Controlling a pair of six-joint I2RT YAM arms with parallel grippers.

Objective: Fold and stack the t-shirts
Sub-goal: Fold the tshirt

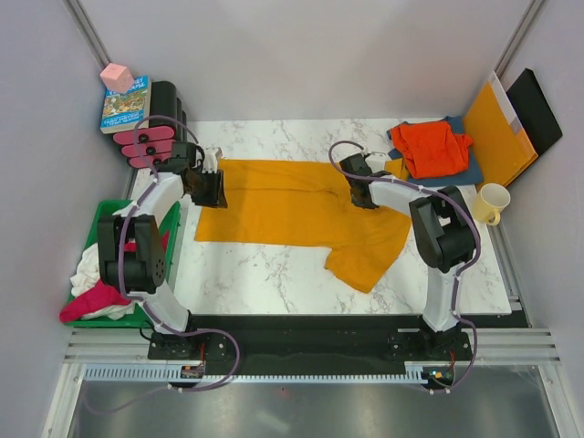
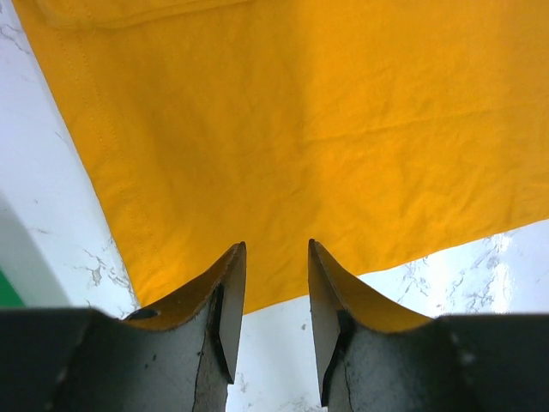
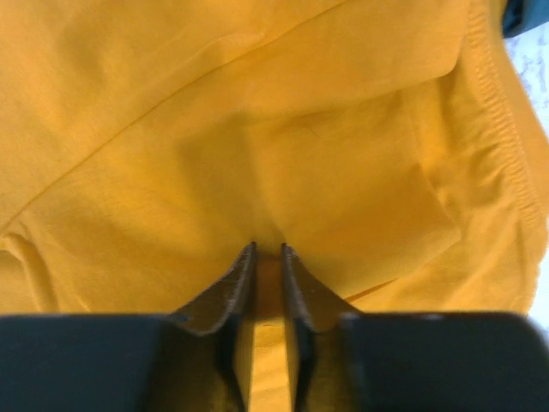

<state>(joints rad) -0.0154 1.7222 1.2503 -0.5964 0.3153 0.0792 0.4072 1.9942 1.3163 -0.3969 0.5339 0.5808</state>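
Note:
The mustard-yellow t-shirt (image 1: 292, 212) lies spread across the marble table (image 1: 274, 278), with one sleeve hanging toward the front right. My left gripper (image 1: 217, 188) is open and empty at the shirt's left edge; in the left wrist view its fingertips (image 2: 276, 247) stand over the cloth (image 2: 326, 129) just inside its edge. My right gripper (image 1: 358, 192) sits on the shirt's right part, and its jaws (image 3: 267, 249) are just opening at the yellow cloth (image 3: 257, 129). A folded red-orange t-shirt (image 1: 432, 146) lies on a dark blue one (image 1: 468, 170) at the back right.
An orange paper folder (image 1: 497, 132) and a black board (image 1: 537, 108) lean at the back right, with a cream mug (image 1: 491, 203) beside them. A green bin (image 1: 102, 224) on the left holds white (image 1: 88, 265) and magenta (image 1: 91, 301) shirts. A book (image 1: 126, 102) and pink rollers (image 1: 151, 146) stand at the back left.

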